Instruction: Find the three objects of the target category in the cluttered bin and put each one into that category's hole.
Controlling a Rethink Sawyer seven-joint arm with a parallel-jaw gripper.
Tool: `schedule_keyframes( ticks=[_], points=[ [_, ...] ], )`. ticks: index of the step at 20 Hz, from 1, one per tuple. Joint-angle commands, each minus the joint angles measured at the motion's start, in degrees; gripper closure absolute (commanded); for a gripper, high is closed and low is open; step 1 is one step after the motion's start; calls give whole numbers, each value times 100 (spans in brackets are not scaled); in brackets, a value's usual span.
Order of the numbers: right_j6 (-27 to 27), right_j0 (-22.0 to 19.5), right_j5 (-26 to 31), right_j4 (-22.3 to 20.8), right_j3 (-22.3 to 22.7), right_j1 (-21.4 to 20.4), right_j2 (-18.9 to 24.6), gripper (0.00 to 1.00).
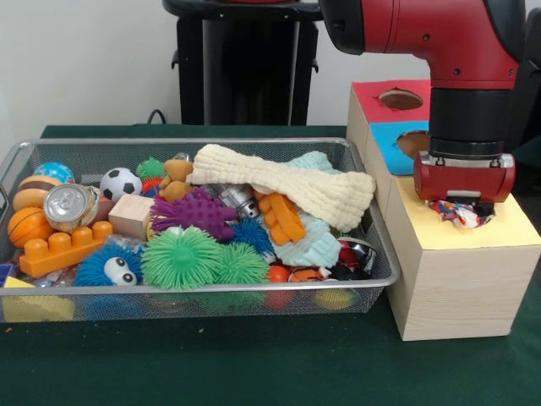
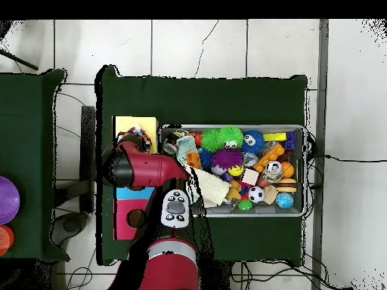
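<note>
Rope toy at the yellow box, held under the claw

Front view: the gripper pinches a knotted rope toy over the yellow-faced box; its hole is hidden beneath. The toy looks soft, light, best taken at the knot. The wire bin lies beside. Overhead view: the toy shows just beyond the arm, over the yellow face. No writing readable.

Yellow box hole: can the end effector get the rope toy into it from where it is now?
Probably yes. The end effector hangs right above the yellow box with the rope toy beneath it, and nothing stands between. The hole itself is hidden under the toy.
</note>
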Motion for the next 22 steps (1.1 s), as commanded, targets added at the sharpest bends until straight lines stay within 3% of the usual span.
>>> schedule_keyframes(
  ticks=[1, 12, 13, 22],
  points=[
    [715, -274, 149, -261, 519, 404, 14, 0],
    [712, -165, 516, -182, 534, 193, -123, 0],
    [758, -192, 485, -152, 569, 184, -90, 100],
    [646, -266, 423, -248, 582, 158, 8, 100]
  ],
)
